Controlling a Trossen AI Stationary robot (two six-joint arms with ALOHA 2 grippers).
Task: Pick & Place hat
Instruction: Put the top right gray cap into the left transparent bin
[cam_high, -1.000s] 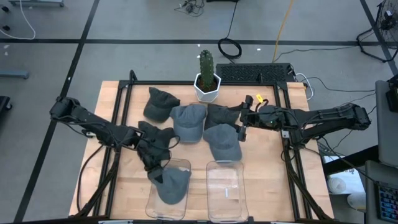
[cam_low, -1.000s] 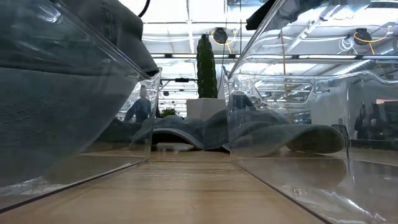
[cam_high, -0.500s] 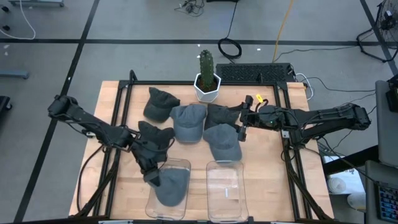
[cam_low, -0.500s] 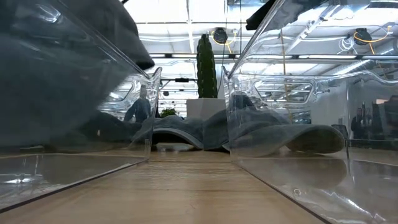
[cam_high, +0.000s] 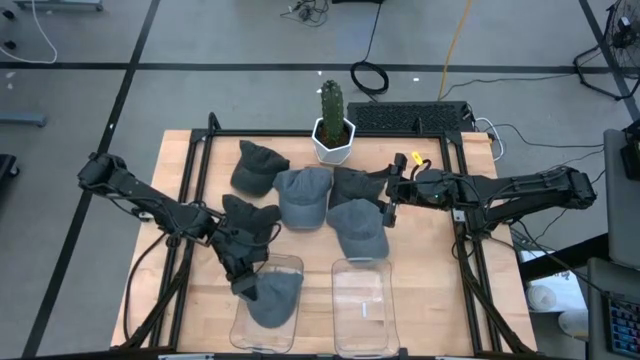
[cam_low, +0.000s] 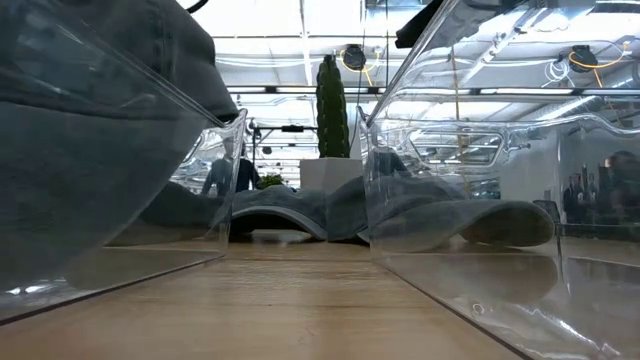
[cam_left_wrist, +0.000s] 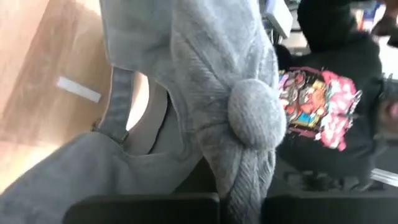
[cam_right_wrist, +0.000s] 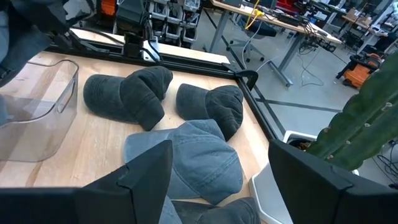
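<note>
My left gripper (cam_high: 241, 277) is shut on a blue-grey hat (cam_high: 272, 300) that sits inside the left clear bin (cam_high: 240, 325). In the low view the hat (cam_low: 80, 150) fills that bin. The left wrist view shows its crown button (cam_left_wrist: 256, 115) and back strap (cam_left_wrist: 121, 102). My right gripper (cam_high: 390, 212) hovers open over the right end of the hats on the table, with its fingers apart in its wrist view (cam_right_wrist: 230, 186). Several more hats lie crown up on the table, among them a blue-grey hat (cam_high: 303, 195) and a dark grey hat (cam_high: 258, 165). My left gripper pinches the hat's crown cloth just below the button (cam_left_wrist: 239, 186) between its two fingers (cam_left_wrist: 143, 208). The fingers slant down from the table's left and far side. The hat hangs inside the left bin. I cannot tell whether it touches the bin's floor.
A second clear bin (cam_high: 363, 305) stands to the right of the first, near the front edge. A potted cactus (cam_high: 332, 125) stands at the far middle. A dark hat (cam_high: 250, 215) lies under my left arm. A black frame (cam_high: 200, 140) borders the table.
My left gripper has moved a little toward the near edge, with the hat still in the left bin. The left bin has slid slightly to the left. My right arm has kept still.
</note>
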